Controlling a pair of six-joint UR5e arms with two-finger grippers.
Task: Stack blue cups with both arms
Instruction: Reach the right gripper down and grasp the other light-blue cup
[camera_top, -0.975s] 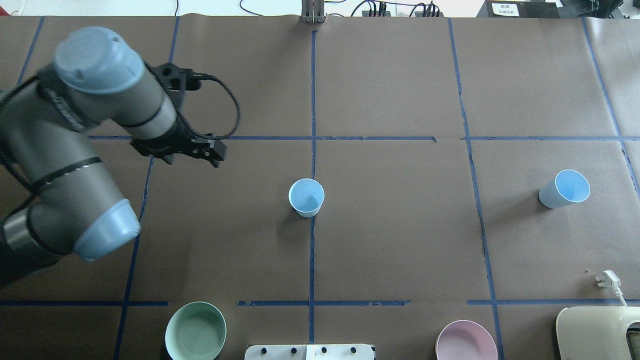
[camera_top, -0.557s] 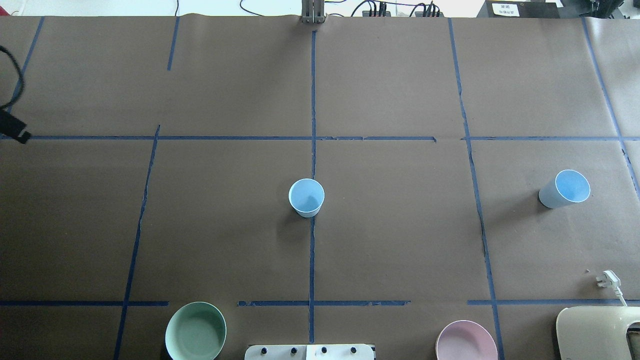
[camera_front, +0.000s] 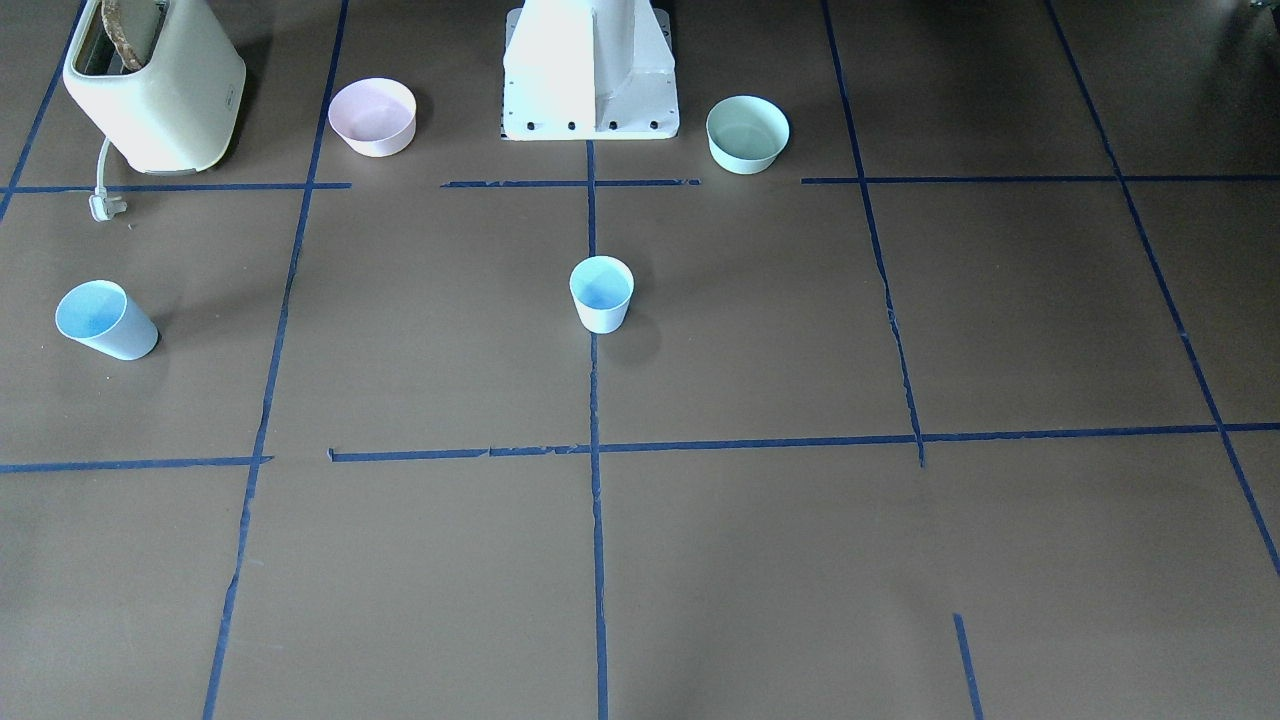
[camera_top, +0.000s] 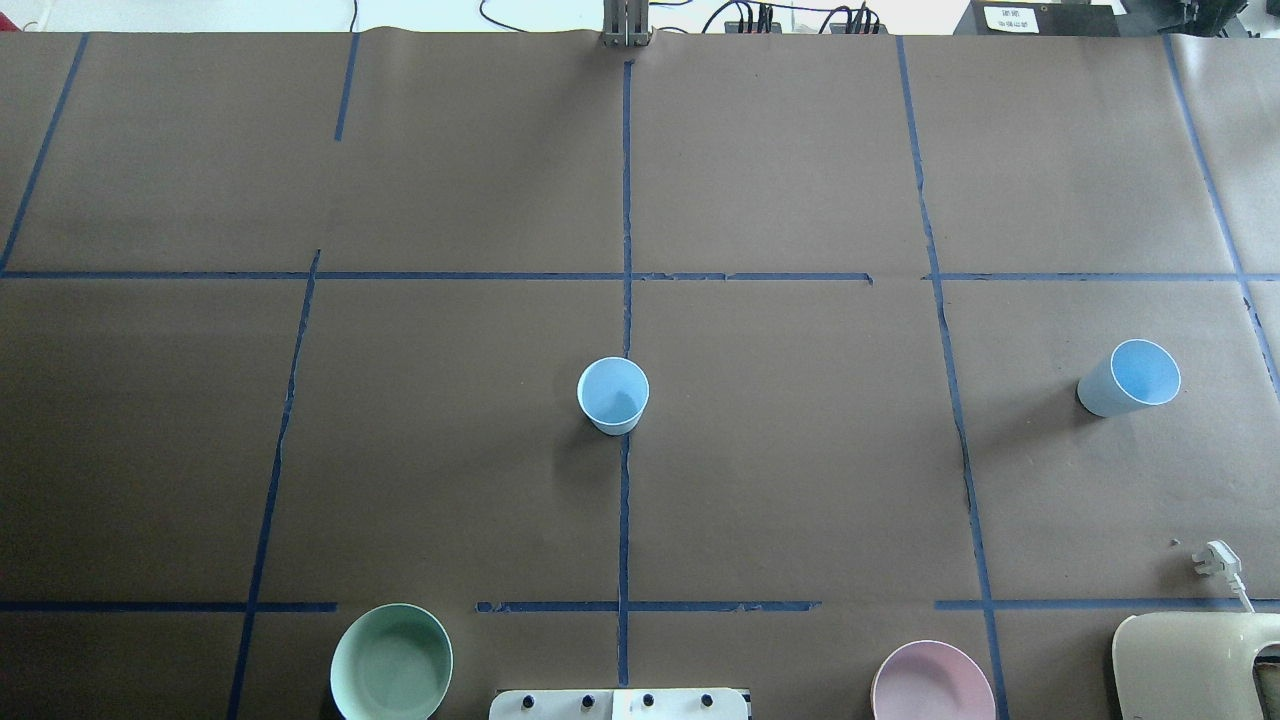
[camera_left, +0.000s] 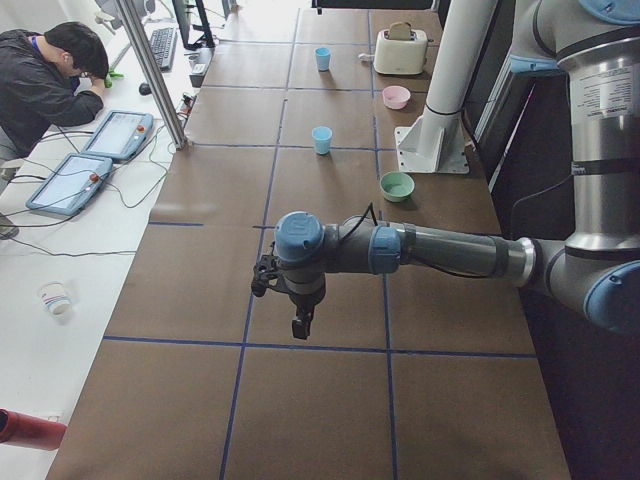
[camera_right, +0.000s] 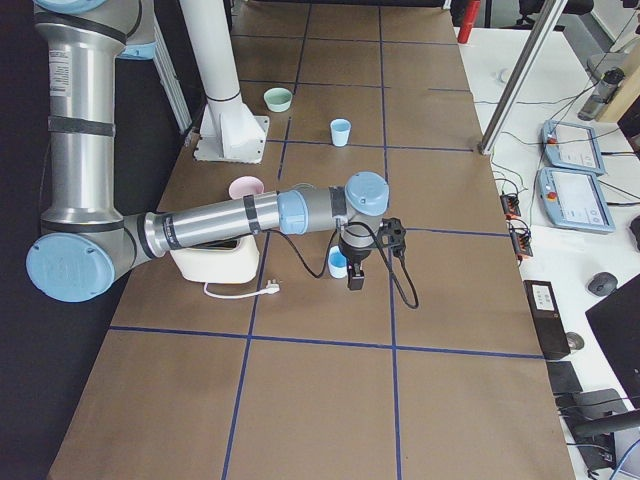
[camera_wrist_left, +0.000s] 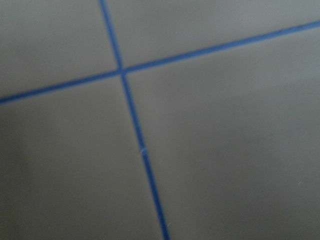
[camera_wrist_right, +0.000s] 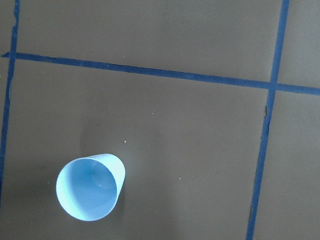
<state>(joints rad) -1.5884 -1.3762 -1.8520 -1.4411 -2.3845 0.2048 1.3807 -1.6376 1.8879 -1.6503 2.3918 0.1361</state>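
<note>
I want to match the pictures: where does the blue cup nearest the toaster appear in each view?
Front-facing: blue cup at the left edge, below the toaster.
Overhead: cup at the right, mid-height.
Exterior left: cup at top centre, far end.
Exterior right: cup in the centre, partly behind the right hand.
Left wrist: not in it.
Right wrist: cup at lower left.
Shared landmark: the cream toaster, in all four fixed views.

even light, faint shadow by middle blue cup (camera_top: 613, 395), blurry left wrist view
</note>
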